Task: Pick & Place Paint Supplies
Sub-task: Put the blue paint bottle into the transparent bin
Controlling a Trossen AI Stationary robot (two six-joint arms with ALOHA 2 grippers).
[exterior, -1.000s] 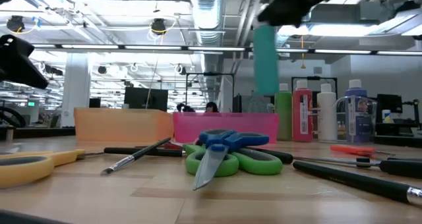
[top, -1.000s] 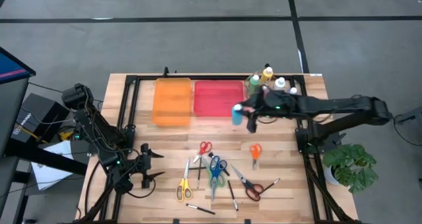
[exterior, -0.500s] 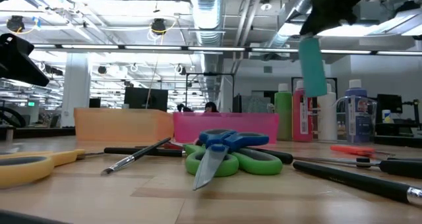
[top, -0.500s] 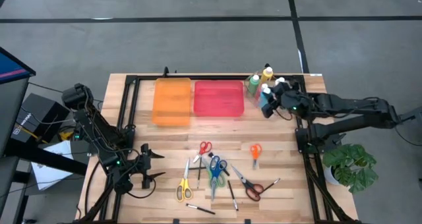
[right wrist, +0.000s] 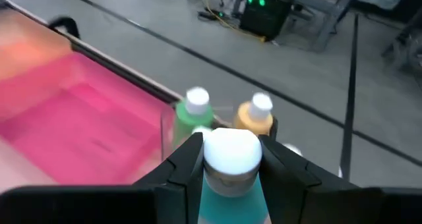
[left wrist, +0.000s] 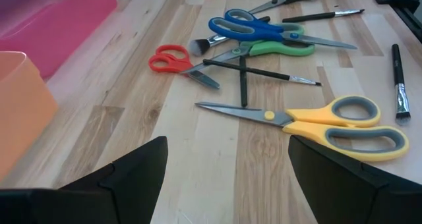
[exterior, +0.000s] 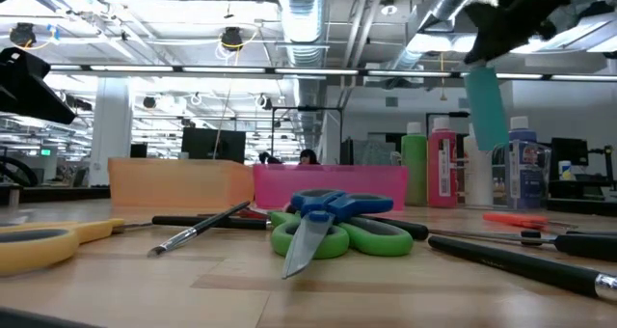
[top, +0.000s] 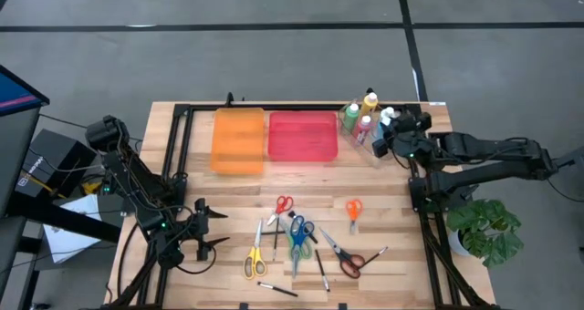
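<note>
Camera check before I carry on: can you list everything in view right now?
orange tray: one, orange, far side of the table, left of centre
pink tray: one, pink, touching the orange tray's right side
standing bottles: at least four; green, yellow, pink, white; far right corner
teal bottle: one, teal with a white cap, held in the air above the standing bottles
scissors: six; red, orange, yellow, blue, green, dark red; near middle
brushes: several, dark, thin, among the scissors
plant: one, green, beside the table's right edge
left pincer: open, near left, holding nothing
right pincer: shut on the teal bottle
</note>
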